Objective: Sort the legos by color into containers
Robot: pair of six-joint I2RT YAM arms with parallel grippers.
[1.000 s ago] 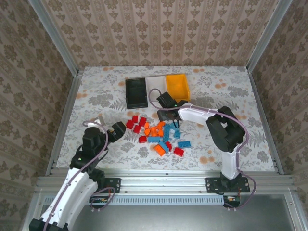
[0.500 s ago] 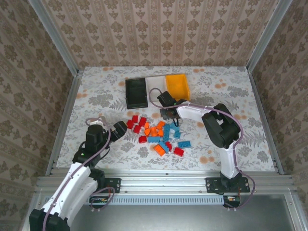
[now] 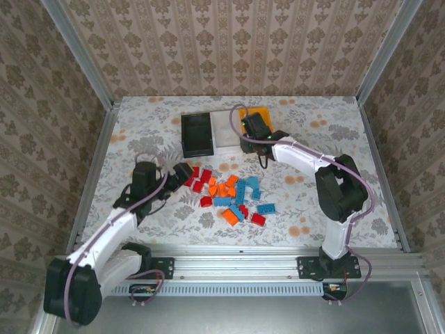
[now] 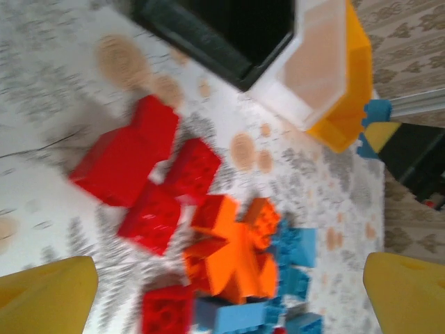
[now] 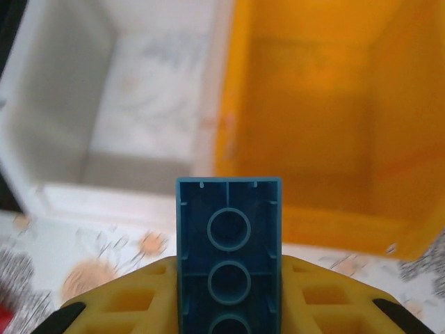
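The legos [image 3: 226,195] lie in a loose pile of red, orange and blue bricks mid-table. The containers stand in a row behind it: a black bin [image 3: 197,134], a white bin [image 3: 226,129] and an orange-yellow bin [image 3: 263,120]. My right gripper [image 3: 249,139] hovers at the near edge of the white and orange-yellow bins, shut on a blue brick [image 5: 229,236] that stands upright between its yellow fingers [image 5: 118,306]. My left gripper [image 3: 186,172] is open at the pile's left edge, with red bricks [image 4: 132,156] and orange bricks [image 4: 236,250] ahead of its jaws.
Metal rails and patterned walls enclose the table on all sides. Bare tabletop [image 3: 313,132] lies to the right of the bins and the pile. In the left wrist view the black bin [image 4: 229,35] and white bin [image 4: 313,62] stand beyond the bricks.
My right gripper shut on a blue brick in the pile and carried it back to the bins. My left arm reached forward and right to the red bricks.
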